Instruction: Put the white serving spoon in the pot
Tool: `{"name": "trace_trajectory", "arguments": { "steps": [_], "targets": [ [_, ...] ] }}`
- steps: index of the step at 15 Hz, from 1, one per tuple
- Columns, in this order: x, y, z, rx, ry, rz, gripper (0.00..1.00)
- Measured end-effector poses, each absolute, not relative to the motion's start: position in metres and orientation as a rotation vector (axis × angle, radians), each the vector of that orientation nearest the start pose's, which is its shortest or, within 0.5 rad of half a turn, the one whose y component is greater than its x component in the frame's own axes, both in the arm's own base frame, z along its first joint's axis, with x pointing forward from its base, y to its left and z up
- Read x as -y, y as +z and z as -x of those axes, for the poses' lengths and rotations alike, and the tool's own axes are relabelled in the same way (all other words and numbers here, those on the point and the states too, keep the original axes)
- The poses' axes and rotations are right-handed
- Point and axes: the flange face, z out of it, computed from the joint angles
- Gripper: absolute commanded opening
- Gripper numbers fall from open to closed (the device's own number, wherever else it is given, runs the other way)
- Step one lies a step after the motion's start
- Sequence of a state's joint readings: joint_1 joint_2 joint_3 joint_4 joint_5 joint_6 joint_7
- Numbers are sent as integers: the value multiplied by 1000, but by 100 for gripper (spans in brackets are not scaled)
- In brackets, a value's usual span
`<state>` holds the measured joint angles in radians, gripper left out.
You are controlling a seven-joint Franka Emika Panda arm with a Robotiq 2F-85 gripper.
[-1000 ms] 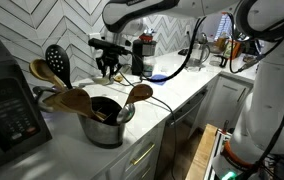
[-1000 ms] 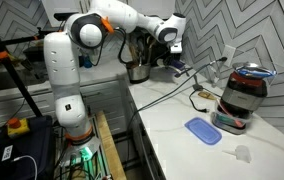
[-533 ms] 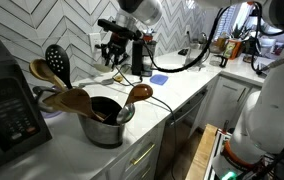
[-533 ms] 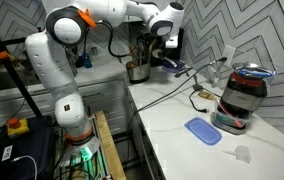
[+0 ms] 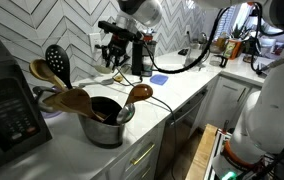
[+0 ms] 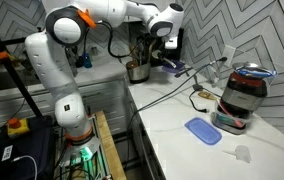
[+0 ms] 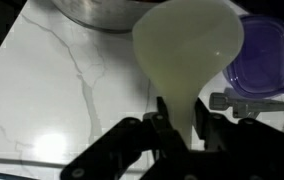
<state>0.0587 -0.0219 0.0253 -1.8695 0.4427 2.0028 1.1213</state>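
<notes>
In the wrist view my gripper is shut on the slim handle of the white serving spoon, whose round cream bowl points away from me above the marble counter. The steel pot's rim shows at the top edge, just beyond the spoon bowl. In both exterior views the gripper hangs above the counter near the back wall. The shiny pot stands on the counter; in the view that looks into it, it lies some way from the gripper.
Wooden spoons and a black slotted spoon stand in and behind the pot. A black appliance is beside it. A blue lid, a red-topped appliance and a cable lie on the counter.
Since a second ago the arm has swung and the gripper has risen a little with the spoon. Over the last half second nothing has visibly moved.
</notes>
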Motion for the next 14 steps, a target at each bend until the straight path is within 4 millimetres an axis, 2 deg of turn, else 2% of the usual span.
{"name": "trace_trajectory", "arguments": {
  "steps": [6,7,11,14],
  "targets": [
    [-74,539,-568,-1523,151,2241,29],
    [-74,539,-568,-1523,151,2241,7],
    [-77,544,-569,-1514,157,2219,7],
    [-77,568,-564,-1483,246,2057,7]
  ]
}}
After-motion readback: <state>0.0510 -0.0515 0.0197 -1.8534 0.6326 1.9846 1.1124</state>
